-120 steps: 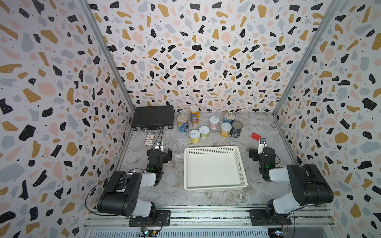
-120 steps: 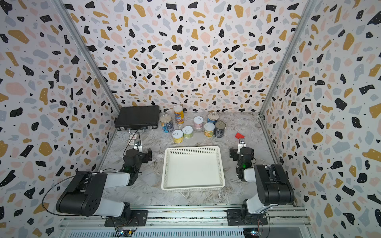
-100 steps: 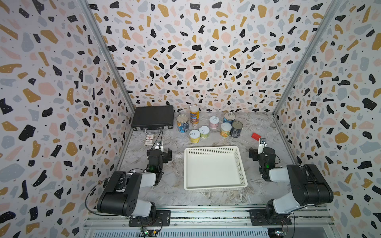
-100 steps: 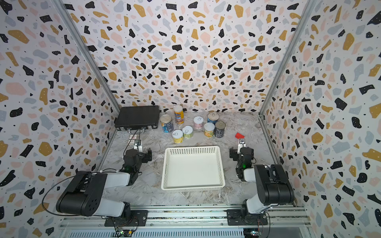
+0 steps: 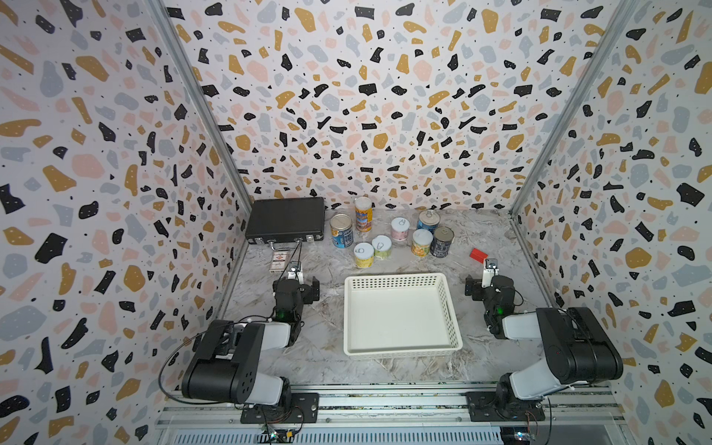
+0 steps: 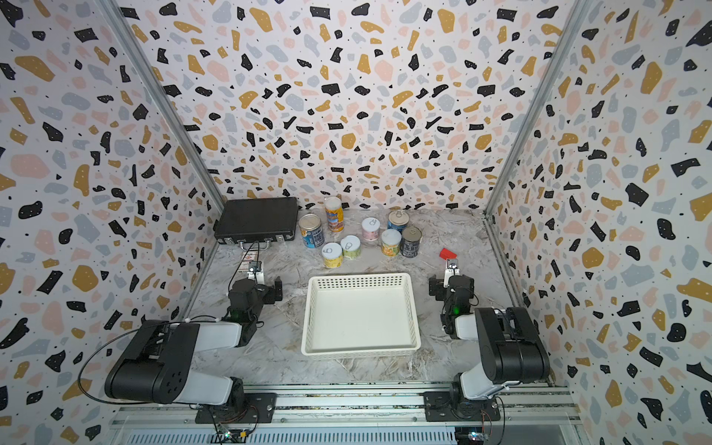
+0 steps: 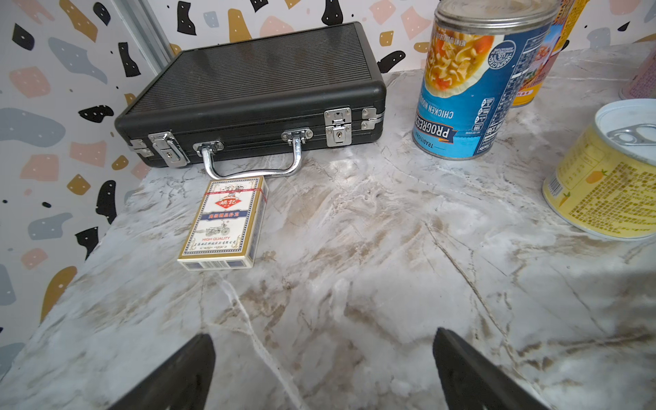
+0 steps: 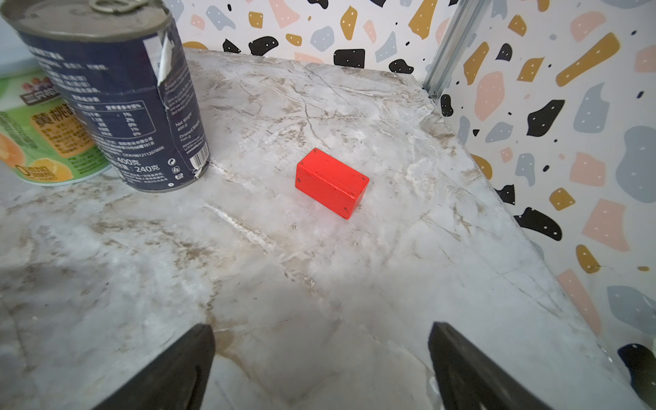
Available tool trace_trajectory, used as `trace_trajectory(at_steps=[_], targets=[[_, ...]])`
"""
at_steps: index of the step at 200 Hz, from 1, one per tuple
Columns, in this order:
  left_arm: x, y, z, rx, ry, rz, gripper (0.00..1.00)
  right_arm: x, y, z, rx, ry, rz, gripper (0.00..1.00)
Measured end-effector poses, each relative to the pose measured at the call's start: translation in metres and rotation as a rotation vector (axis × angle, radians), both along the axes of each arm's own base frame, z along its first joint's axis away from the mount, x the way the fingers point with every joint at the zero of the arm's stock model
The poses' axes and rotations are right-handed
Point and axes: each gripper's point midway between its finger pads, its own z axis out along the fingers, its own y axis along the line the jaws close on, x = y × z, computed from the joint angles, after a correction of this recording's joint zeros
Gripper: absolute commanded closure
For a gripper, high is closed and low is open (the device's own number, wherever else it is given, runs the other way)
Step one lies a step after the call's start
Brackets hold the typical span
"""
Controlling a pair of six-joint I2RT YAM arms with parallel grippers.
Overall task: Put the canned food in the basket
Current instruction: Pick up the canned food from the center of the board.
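Bright, even, diffuse light; faint soft shadows; sharp focus; wide-angle bending at wrist-view edges.

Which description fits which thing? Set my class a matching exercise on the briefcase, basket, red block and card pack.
Things
1 briefcase
2 basket
3 red block
4 card pack

Descriptions
A right of the cans
B empty, in the middle
C by the briefcase handle
D shut, far left corner

Pairs: 1-D, 2-B, 3-A, 4-C
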Motion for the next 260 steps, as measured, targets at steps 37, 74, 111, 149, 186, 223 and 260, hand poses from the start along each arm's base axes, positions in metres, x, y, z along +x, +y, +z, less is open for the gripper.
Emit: trace_trajectory(at_steps=[37, 74, 111, 149, 186, 223, 260], targets=[[-0.001, 0.001, 0.001, -0.006, 0.0, 0.007, 0.0, 0.0, -0.002, 0.001, -0.005, 0.0, -0.012, 0.0], [0.001, 0.026, 0.048, -0.028, -0.004, 0.192, 0.0, -0.017, -0.015, 0.054, -0.057, -0.114, -0.155, 0.0], [0.014, 0.033, 0.085, -0.095, 0.009, 0.282, 0.0, -0.03, -0.013, 0.11, 0.028, -0.234, -0.217, 0.0], [0.004, 0.029, 0.077, -0.163, 0.162, 0.318, 0.0, -0.013, -0.003, 0.147, 0.129, -0.157, -0.212, 0.0], [-0.003, 0.002, 0.086, -0.314, 0.217, 0.224, 0.0, 0.011, 0.026, 0.158, 0.225, -0.027, -0.106, 0.0], [-0.001, -0.024, 0.077, -0.506, 0.271, 0.167, 0.0, 0.03, 0.046, 0.124, 0.262, 0.161, -0.055, 0.0], [-0.013, -0.018, 0.044, -0.532, 0.411, 0.251, 0.0, 0.053, 0.062, 0.088, 0.274, 0.29, -0.006, 0.0]])
